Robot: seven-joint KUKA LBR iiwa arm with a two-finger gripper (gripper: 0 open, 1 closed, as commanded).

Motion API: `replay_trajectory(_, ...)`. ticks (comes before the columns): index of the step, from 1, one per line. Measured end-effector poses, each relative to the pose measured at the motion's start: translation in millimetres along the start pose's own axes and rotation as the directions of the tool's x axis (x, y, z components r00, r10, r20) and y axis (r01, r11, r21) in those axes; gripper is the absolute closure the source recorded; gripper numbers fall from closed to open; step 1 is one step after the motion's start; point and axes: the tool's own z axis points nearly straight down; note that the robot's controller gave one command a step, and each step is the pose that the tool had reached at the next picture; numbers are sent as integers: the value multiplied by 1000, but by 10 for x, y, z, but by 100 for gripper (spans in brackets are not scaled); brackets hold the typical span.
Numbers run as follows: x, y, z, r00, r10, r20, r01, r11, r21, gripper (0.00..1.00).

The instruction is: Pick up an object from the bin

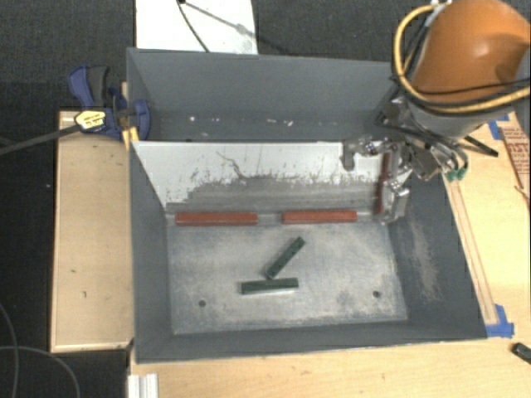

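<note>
Fingers (399, 196) are closed on an upright red-brown bar (382, 182). It's thin and stands vertical, pinched in the gripper (387, 210), with a silver finger against its right side. Gripper sits low at the back-right corner of the grey bin (431, 272), tips close to the floor. Can't tell if the bar's lower end touches the floor. Orange cover (465, 31) and yellow-black cables (400, 52) are above it on the wrist, over the bin's right side.

Also on the bin floor:
- Two more red-brown bars lie flat, end to end along the foot of the back slope: left red-brown bar (216, 217) and right red-brown bar (319, 216), with a small gap between them. The right one ends just beside the held bar; contact unclear.
- Two dark green bars lie mid-floor. Tilted green bar (284, 256) runs diagonally, lower-left to upper-right. Level green bar (269, 286) lies left-right just in front of it. Their near ends are close, maybe touching.
- The green pair is well apart from the gripper.
</note>
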Motion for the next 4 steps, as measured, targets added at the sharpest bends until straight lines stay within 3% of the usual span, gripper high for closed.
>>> replay_trajectory(1, -86, 574, 1261, 999, -34, -16, 34, 999, -11, 0)
replay_trajectory(2, -109, 657, 2139, 931, -364, -10, 364, 931, -12, 0)
replay_trajectory(3, -119, 652, 2122, 932, -363, -7, 363, 932, -10, 100)
replay_trajectory(4, 3, 674, 497, 928, -372, -1, 372, 928, -4, 100)
